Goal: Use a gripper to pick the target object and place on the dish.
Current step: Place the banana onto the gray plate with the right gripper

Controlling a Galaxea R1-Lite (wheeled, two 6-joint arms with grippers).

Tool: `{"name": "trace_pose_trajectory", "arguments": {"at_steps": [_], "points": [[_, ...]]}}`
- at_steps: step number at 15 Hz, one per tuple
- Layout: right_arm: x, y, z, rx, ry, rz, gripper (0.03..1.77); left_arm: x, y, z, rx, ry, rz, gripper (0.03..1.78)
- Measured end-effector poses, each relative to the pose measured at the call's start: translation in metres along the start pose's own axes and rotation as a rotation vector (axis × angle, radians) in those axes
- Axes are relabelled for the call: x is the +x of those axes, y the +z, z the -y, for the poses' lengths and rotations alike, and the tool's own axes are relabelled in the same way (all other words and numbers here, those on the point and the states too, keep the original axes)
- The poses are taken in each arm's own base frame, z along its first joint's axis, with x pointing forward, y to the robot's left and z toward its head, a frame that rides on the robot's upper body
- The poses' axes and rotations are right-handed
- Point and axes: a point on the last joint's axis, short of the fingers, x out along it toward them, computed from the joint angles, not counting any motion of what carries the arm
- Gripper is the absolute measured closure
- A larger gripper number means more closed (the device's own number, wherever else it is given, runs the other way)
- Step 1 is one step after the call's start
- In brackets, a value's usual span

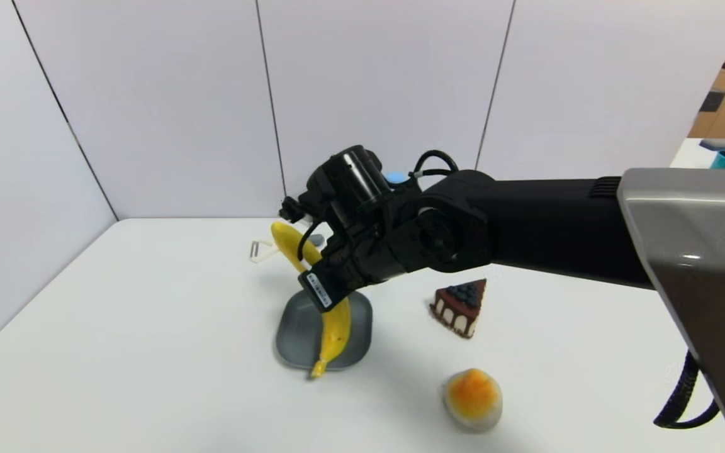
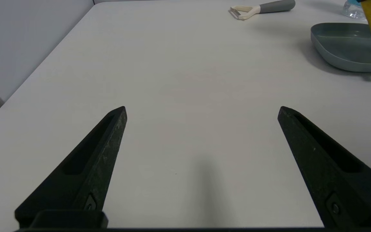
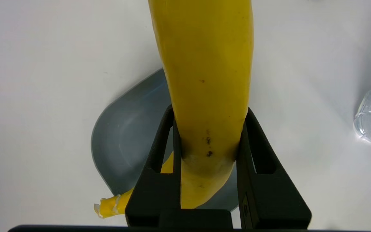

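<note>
Right pincer [image 1: 331, 286] clamped on banana [image 1: 335, 327], over dish [image 1: 296, 330].
Banana hangs steeply, stem low over near rim; I lower straight. Left pincer [image 2: 201, 111] agape, parked.

Banana [image 1: 335, 327] middle hidden behind right tool [image 1: 331, 280]; dish [image 1: 296, 333] partly covered.
</note>
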Motion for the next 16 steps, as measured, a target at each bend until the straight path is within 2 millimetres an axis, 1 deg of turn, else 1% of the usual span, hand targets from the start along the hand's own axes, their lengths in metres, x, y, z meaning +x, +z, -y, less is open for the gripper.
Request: {"name": "trace_pose_trajectory", "arguments": {"at_steps": [13, 16], "points": [[0.009, -0.006, 0.004, -0.002, -0.023, -0.03, 1.33, 0.0, 0.0, 0.0, 0.0, 0.0, 0.0, 0.12], [0.012, -0.007, 0.005, -0.003, -0.044, -0.035, 0.94, 0.0, 0.0, 0.0, 0.0, -0.001, 0.0, 0.12]]}}
